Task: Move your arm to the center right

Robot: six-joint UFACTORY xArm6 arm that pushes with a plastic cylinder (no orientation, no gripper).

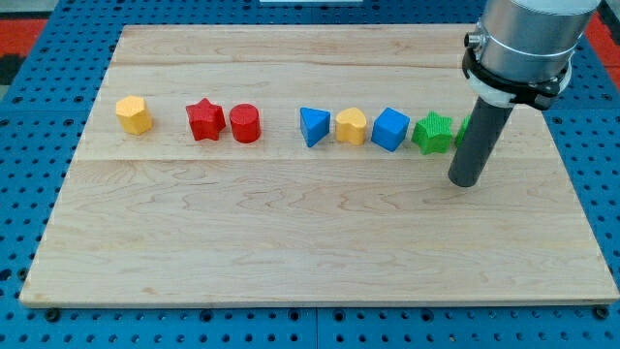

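Note:
My tip (466,181) rests on the wooden board (310,233) at the view's centre right. It stands just below and right of a green star block (433,133). A second green block (464,126) is mostly hidden behind the rod. A row of blocks runs leftward from there: a blue cube (390,129), a yellow block (351,126), a blue triangle (313,127), a red cylinder (245,123), a red star (205,119) and a yellow hexagon (134,114).
The board lies on a blue pegboard table (29,145). The arm's grey body (523,44) hangs over the board's top right corner.

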